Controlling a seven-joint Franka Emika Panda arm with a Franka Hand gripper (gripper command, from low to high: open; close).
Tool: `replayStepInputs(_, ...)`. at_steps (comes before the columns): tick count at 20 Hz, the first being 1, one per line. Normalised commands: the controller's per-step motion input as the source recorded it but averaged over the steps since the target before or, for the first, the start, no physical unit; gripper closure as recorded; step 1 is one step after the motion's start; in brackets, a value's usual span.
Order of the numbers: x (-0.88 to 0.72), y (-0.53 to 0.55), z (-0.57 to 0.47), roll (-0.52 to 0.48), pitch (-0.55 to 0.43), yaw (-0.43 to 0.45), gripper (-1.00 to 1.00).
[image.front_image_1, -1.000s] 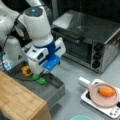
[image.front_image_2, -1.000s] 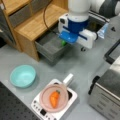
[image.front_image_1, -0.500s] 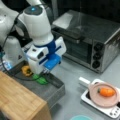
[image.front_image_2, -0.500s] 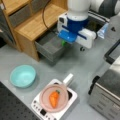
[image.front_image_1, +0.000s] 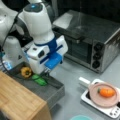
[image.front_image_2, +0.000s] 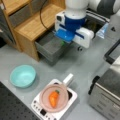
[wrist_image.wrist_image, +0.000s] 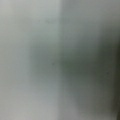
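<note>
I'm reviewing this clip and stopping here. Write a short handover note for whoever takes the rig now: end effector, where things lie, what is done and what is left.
End effector: low over the open grey drawer, fingers hidden by the wrist housing; nothing visibly held.
In the drawer: a green vegetable right beside the fingertips, a yellow pepper further to a front view's left.
Elsewhere: a carrot in the pink pan atop the small stove, a teal bowl, a toaster oven.
Done: arm positioned at the drawer.
Left: neither vegetable is lifted.

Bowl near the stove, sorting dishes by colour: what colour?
Turquoise bowl, clearest in a front view.
</note>
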Motion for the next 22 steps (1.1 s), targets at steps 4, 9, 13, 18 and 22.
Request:
replayStepInputs(4, 0.31, -0.08, 0.21, -0.039, 0.189, 0.02, -1.0)
replayStepInputs(9, 0.26, 0.0, 0.23, -0.016, 0.213, -0.002, -1.0)
replayStepInputs(13, 0.28, 0.14, 0.31, 0.006, 0.24, -0.039, -1.0)
replayStepInputs(18, 0.37, 0.29, 0.32, 0.008, 0.202, -0.061, -1.0)
replayStepInputs(22, 0.49, 0.35, 0.22, 0.037, 0.173, -0.089, -1.0)
